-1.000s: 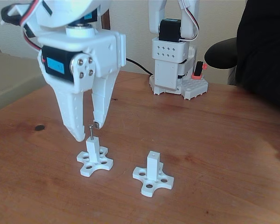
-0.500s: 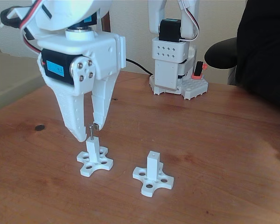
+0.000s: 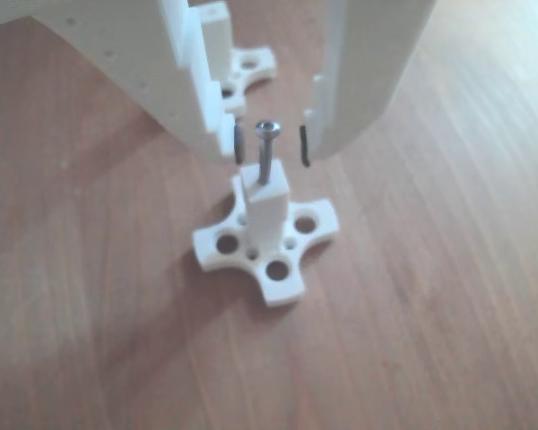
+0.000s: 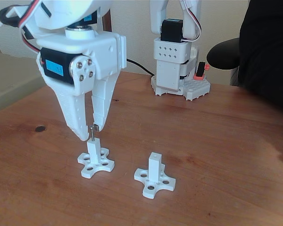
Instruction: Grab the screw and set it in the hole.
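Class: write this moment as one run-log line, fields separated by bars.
gripper: open, straddling screw | screw: upright in hole of left post, not held | right post: empty | stage: closing on screw

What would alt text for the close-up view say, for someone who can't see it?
A thin dark grey metal screw stands upright in the top of a white square post on a cross-shaped white base, between the open white plastic gripper fingers, which do not touch it. All rests on a reddish-brown wooden table.
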